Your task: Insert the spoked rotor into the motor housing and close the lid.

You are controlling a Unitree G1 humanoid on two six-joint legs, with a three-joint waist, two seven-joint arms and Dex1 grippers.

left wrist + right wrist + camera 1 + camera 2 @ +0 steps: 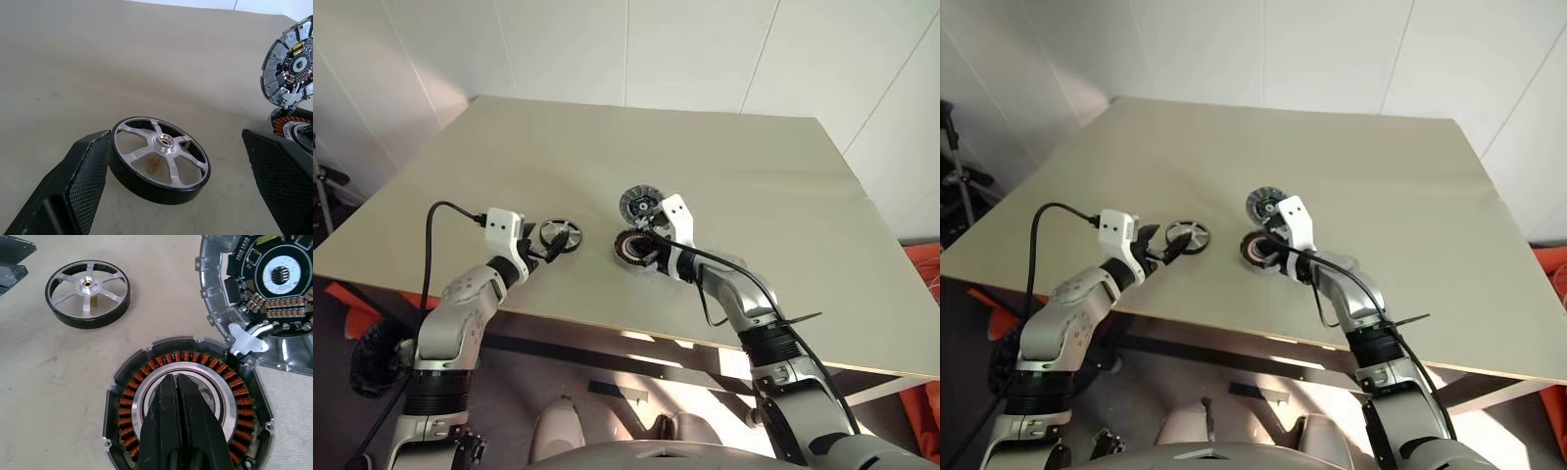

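The spoked rotor (160,159), a dark-rimmed ring with silvery spokes, lies flat on the table. My left gripper (174,137) is open above and to the left of it, with neither finger (83,181) touching it. To its right sits the motor housing (186,362) with its copper winding ring. The tips of my shut right gripper (177,382) are over its silvery centre, holding nothing. The lid (274,284) stands swung up at the housing's far edge, joined by a small metal hinge, its circuit-board face showing.
The beige table (754,176) stretches wide and bare beyond the parts, with its front edge just below both grippers. White wall panels stand behind it. A black cable (435,235) loops from my left wrist.
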